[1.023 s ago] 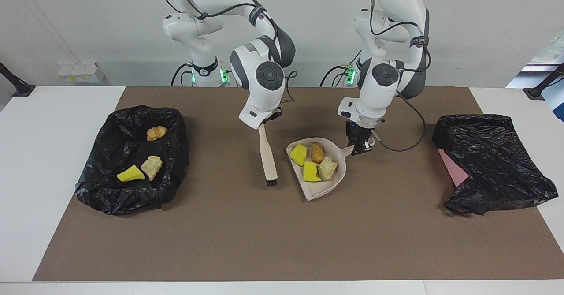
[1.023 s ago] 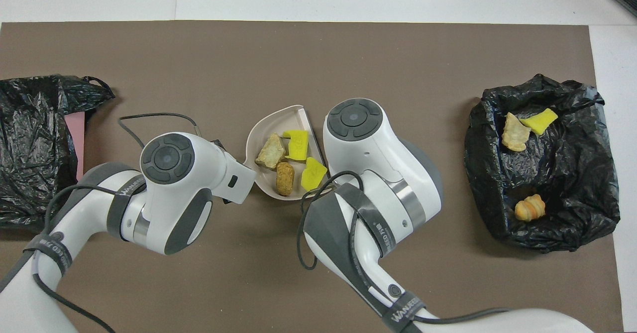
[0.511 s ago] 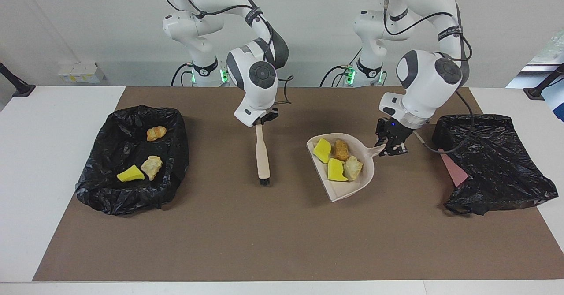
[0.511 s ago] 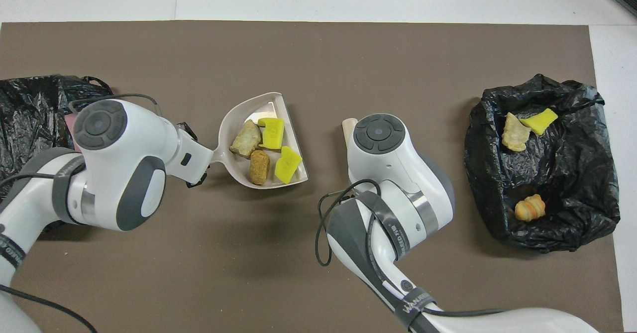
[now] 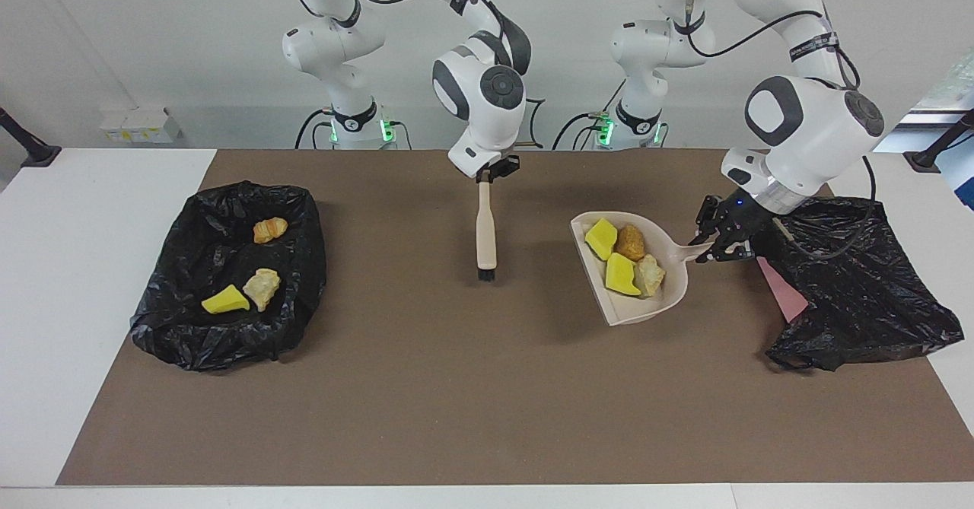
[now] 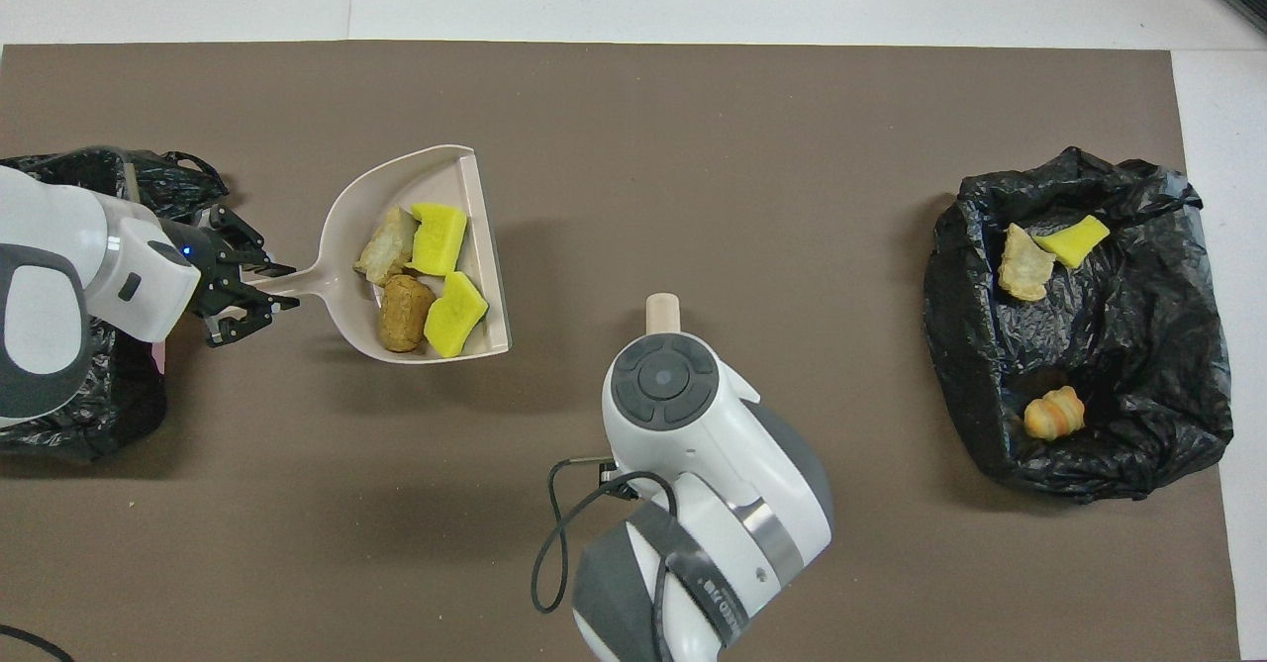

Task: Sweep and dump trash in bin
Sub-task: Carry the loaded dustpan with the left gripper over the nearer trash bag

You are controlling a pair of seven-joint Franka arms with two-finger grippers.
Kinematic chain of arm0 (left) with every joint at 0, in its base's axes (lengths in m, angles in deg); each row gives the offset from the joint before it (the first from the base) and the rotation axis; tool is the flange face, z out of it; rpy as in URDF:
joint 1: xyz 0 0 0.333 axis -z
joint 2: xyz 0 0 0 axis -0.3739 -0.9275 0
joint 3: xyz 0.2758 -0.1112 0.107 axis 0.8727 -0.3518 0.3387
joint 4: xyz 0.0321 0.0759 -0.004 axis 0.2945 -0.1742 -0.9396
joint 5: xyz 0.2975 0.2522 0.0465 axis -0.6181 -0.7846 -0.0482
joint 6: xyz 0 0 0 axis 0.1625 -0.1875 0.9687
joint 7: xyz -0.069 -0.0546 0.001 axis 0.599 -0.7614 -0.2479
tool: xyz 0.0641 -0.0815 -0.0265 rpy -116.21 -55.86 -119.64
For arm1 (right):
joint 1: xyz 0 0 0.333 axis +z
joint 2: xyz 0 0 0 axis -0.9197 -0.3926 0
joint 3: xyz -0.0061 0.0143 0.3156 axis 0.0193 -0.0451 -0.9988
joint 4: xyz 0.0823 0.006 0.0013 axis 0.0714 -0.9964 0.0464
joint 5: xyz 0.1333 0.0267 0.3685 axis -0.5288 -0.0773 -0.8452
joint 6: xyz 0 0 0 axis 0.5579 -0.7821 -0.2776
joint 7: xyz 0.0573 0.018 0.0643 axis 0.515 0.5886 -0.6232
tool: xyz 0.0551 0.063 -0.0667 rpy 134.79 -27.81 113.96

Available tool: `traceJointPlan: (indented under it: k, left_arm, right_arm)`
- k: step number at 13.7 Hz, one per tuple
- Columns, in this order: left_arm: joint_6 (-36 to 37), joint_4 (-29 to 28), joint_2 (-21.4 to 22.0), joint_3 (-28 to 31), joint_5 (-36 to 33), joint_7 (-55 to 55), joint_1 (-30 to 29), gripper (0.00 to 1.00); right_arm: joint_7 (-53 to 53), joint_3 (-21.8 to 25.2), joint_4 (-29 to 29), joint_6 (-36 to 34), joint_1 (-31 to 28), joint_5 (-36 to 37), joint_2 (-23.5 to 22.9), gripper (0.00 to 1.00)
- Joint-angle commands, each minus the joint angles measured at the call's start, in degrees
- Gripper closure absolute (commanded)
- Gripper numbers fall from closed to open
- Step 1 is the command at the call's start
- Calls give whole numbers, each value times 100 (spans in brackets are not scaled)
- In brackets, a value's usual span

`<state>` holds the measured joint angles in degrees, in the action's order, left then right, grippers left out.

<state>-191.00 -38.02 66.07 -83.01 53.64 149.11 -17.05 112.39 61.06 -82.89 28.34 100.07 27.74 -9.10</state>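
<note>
Item: dustpan (image 5: 638, 281), beige, lifted clear of the brown mat (image 5: 456, 402) on the tabletop, held by its handle in the left hand (image 5: 719, 244), which is clamped shut on it beside the black bag (image 5: 860, 288) at the left arm's end. Contents: four pieces of trash (image 5: 622, 258), namely two yellow spongy chunks, one brown lump and one pale rock-like lump, grouped in the middle of the pan. Further trash: three pieces (image 5: 247, 281) lie in a second black bag (image 5: 228, 341) at the right arm's end. Item: brush (image 5: 485, 231), pale handle, dark bristles down, hanging over mid-mat from the right hand (image 5: 491, 176), closed on its top; this arm is drawing back. A flat pink sheet (image 5: 782, 290) shows at the nearer bag's edge. Handling note, as judgement: the step is carrying the load to the bag beside the left hand; the pan should stay level, open lip no lower than the handle, until the lip is over the bag's mouth, then tip slowly so the chunks slide in rather than bounce onto the mat. Change against the earlier frames: the dustpan and left hand have travelled from mid-mat toward the left arm's end; the brush has drawn back toward the robots; all four pieces stayed aboard.
</note>
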Motion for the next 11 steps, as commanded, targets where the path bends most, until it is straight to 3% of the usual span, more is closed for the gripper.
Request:
traceJointPlan:
  k: [1, 4, 11]
  left_arm:
    - [845, 690, -8, 27, 42, 207, -304, 100]
    - [1137, 929, -9, 18, -230, 487, -778, 100]
    - [1648, 1939, -500, 18, -1310, 1805, -2062, 100]
  right_arm:
    - [45, 11, -1175, 672, 267, -315, 820, 100]
    - [-51, 2, -1757, 1068, 513, -552, 1147, 100]
    - [-69, 2, -1882, 1246, 540, -571, 1156, 100]
